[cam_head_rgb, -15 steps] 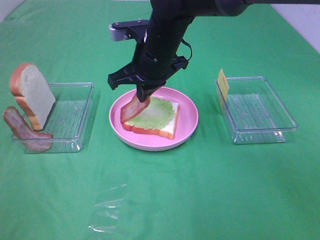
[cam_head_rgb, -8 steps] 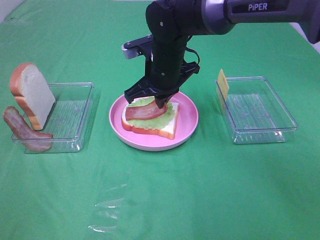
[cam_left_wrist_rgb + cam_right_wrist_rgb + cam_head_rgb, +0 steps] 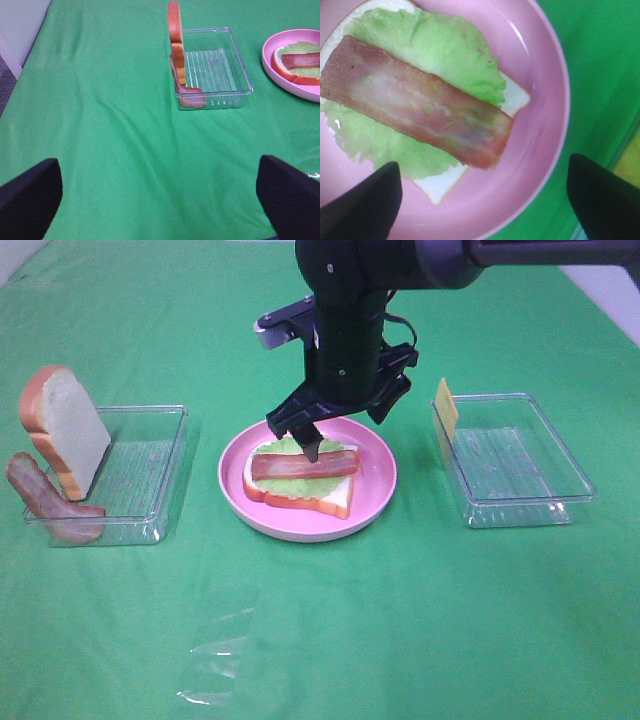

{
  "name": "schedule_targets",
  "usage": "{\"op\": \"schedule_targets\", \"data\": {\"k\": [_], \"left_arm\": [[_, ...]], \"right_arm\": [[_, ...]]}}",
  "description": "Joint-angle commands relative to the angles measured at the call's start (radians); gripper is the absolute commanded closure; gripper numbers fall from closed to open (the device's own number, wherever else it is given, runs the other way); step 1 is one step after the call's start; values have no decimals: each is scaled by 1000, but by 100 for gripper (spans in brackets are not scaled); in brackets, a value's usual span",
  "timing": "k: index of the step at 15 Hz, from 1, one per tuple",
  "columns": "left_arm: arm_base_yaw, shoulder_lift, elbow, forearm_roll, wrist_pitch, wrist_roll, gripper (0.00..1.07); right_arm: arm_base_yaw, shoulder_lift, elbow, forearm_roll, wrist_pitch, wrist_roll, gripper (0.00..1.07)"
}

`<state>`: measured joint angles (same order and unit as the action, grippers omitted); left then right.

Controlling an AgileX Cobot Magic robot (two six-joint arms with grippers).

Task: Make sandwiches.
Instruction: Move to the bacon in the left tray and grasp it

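Just below R end effector (image 3: 345,430), jaws apart: bacon strip (image 3: 303,464) on lettuce (image 3: 283,446).

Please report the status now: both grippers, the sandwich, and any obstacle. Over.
Right gripper open above pink plate, empty. Left gripper open, empty. Bacon strip flat on lettuce and bread slice; second slice and cheese not yet on. Path clear.
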<state>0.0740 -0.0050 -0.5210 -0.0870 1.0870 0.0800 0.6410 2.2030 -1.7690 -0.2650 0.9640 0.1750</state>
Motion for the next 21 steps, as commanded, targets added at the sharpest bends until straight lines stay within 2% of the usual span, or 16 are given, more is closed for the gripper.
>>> {"op": "schedule_targets", "data": {"k": [1, 8, 10, 14, 17, 21], "left_arm": [[-3, -14, 3, -3, -9, -5, 9], [-3, -14, 3, -3, -9, -5, 9], [-3, -14, 3, -3, -9, -5, 9], [-3, -14, 3, -3, -9, -5, 9], [-3, -14, 3, -3, -9, -5, 9], [-3, -14, 3, -3, -9, -5, 9]], "right_arm": [[-2, -64, -2, -51, 48, 6, 18], [-21, -232, -2, -80, 247, -15, 18], [-78, -259, 0, -51, 282, -22, 18], [-237, -303, 12, 86, 330, -85, 18], [-390, -370, 103, 169, 335, -119, 18], [-434, -443, 189, 171, 319, -122, 18]]}}
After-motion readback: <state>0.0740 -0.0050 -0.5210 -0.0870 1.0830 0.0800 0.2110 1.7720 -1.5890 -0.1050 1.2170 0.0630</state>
